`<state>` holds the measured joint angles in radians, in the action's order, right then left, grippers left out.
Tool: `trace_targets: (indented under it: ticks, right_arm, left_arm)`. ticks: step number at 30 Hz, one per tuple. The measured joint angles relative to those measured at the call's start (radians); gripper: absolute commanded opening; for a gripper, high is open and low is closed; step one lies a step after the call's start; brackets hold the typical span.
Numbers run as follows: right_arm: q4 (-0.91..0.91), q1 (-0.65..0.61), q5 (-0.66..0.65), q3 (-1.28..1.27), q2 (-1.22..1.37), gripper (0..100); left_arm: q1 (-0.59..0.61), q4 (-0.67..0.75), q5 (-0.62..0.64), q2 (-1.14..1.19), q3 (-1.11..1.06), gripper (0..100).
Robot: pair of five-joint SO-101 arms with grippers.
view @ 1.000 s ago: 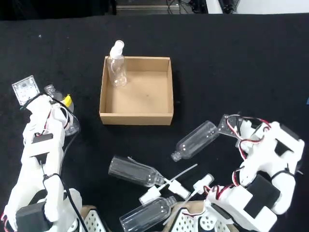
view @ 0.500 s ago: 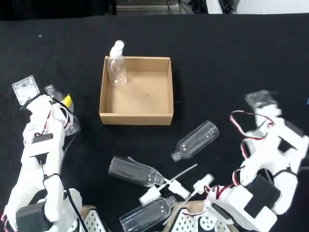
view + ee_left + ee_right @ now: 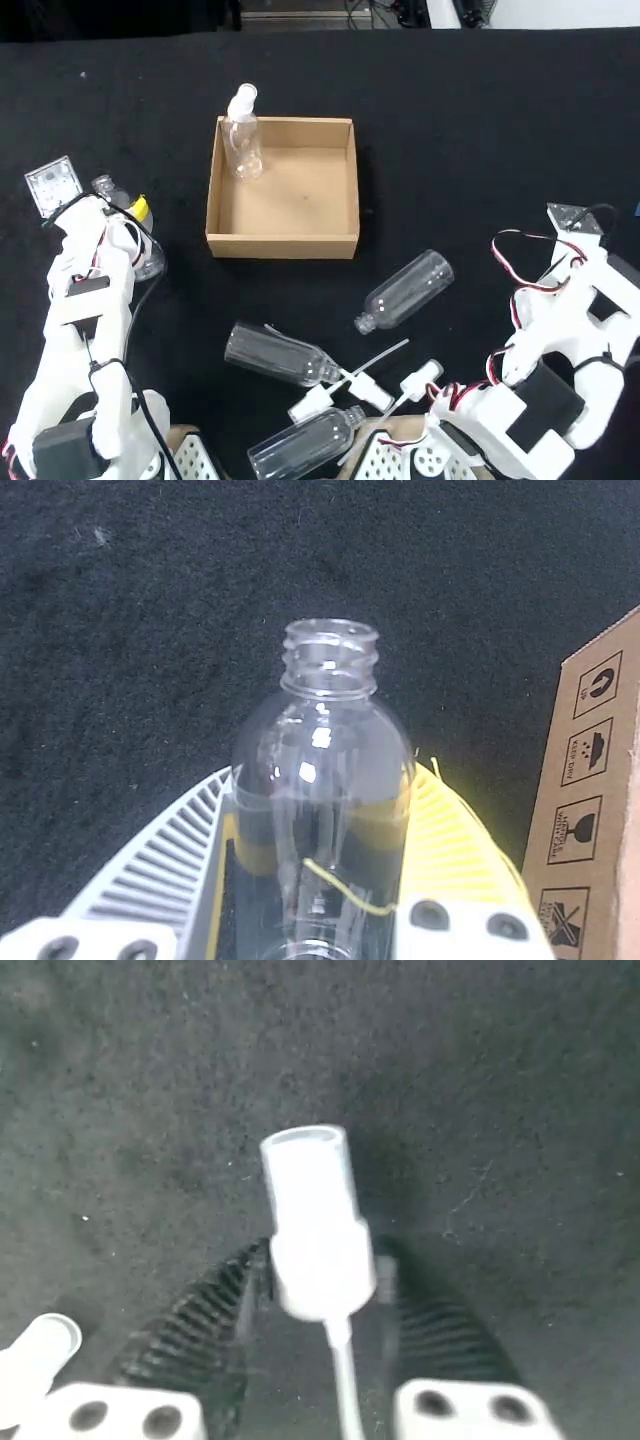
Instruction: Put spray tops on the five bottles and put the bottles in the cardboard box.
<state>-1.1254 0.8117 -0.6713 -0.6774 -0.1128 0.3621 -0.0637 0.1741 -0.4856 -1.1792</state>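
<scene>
The black table (image 3: pixel 480 120) carries the cardboard box (image 3: pixel 282 243) at its middle, and a capped bottle (image 3: pixel 243 140) stands upright in the box's far-left corner. Left of the box, the left gripper (image 3: pixel 325 785) is clamped on an open bottle (image 3: pixel 322 740). Its body sits between the two fingers and its bare threaded neck reaches past the fingertips. Its long axis runs in line with the gripper, neck toward the far side of the table. On the near side of the box, three bottles lie on their sides. The slanting bottle (image 3: pixel 405 290) has its open neck to the near left, the middle bottle (image 3: pixel 275 352) has its neck to the right, and the nearest bottle (image 3: pixel 300 443) has its neck to the far right. At the right, well apart from them, the right gripper (image 3: pixel 318 1260) is open around a white spray top (image 3: pixel 312 1220), head beyond the fingertips, thin tube running back toward the wrist. Loose spray tops (image 3: pixel 421 378) lie among the lying bottles.
</scene>
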Motion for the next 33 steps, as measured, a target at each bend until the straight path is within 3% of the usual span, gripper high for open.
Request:
trace_targets:
  ticks: [3,10,18,22,30,33]
  right_arm:
    - [-0.002,0.0,-0.012,0.0,0.0,23.1]
    - [-0.002,-0.029,-0.173,0.0,0.0,20.1]
    - [0.097,-0.058,-0.215,0.009,0.14,19.2]
    - [0.103,-0.052,-0.252,0.046,0.163,1.0]
    - [0.084,-0.043,-0.278,0.061,0.069,1.0]
    - [0.012,-0.064,-0.219,0.074,-0.051,1.0]
  left_arm:
    - [0.0,0.0,0.0,0.0,0.0,13]
    - [0.0,0.0,0.0,0.0,0.0,13]
    - [0.0,0.0,0.0,0.0,0.0,13]
    - [0.0,0.0,0.0,0.0,0.0,13]
    - [0.0,0.0,0.0,0.0,0.0,13]
    - [0.0,0.0,0.0,0.0,0.0,13]
